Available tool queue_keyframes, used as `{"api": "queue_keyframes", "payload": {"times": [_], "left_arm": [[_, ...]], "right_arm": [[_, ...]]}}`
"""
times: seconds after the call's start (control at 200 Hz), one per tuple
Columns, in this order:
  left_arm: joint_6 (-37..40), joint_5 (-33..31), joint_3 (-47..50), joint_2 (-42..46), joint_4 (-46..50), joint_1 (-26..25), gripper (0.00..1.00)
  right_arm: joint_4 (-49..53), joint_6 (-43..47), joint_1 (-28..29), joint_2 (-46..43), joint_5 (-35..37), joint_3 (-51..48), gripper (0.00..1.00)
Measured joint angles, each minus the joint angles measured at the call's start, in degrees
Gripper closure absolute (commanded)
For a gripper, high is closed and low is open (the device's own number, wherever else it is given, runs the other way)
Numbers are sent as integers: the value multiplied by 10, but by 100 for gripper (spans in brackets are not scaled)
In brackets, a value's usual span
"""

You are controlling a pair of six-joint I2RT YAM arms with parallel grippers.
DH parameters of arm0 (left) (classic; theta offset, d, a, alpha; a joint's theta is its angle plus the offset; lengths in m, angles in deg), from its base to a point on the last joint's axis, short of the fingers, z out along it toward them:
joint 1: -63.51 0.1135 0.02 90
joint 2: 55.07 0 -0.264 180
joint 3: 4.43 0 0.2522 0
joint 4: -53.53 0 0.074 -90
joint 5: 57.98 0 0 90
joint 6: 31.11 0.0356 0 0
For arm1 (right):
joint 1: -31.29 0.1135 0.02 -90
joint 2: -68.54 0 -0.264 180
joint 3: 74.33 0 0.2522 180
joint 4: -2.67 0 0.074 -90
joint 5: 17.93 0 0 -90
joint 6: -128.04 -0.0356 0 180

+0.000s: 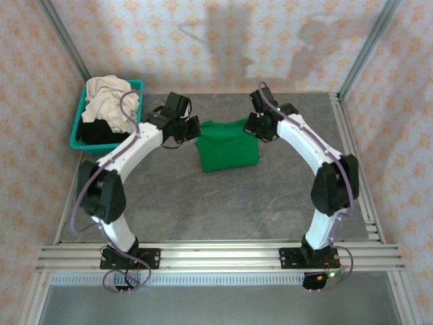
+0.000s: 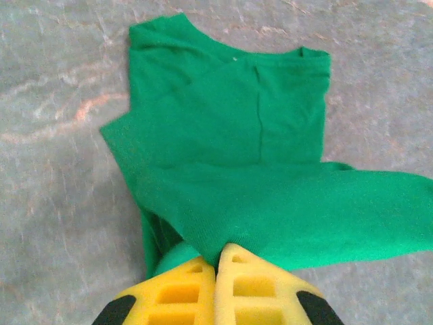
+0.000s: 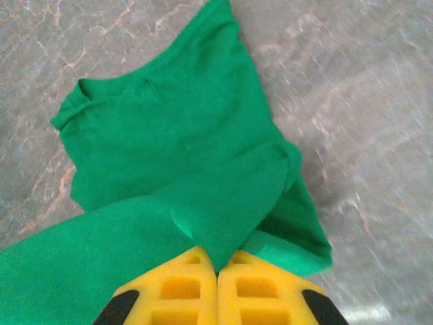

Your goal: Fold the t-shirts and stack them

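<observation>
Our left arm (image 1: 132, 152) and right arm (image 1: 304, 145) have white tubular links, bulky black joints and lilac cables (image 1: 121, 103) looping alongside. Our left gripper (image 2: 215, 254) and right gripper (image 3: 216, 261) carry yellow fingers (image 2: 177, 292) with rectangular recesses, black at the outer corners.

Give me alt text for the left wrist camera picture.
The left gripper, its yellow fingers shut, pinches an edge of a bright green t-shirt. The rest of the shirt lies partly folded on a grey marbled table.
</observation>
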Motion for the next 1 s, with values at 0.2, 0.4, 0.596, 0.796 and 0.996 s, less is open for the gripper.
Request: {"api": "queue_keyframes", "payload": {"times": [0.2,0.4,0.596,0.796,0.996], "left_arm": [[16,14,-120,-133,37,27,100],[37,27,-259,-253,89,42,100],[56,37,-389,-339,145,59,85],[76,19,-365,-313,168,70,68],[78,9,-325,-271,165,60,70]], "right_arm": [[17,15,-25,111,-28,109,96],[34,21,-46,199,-48,192,79],[66,35,-62,268,-40,284,61],[41,41,-60,205,-2,193,52],[-35,39,-27,123,-22,69,54]]}}
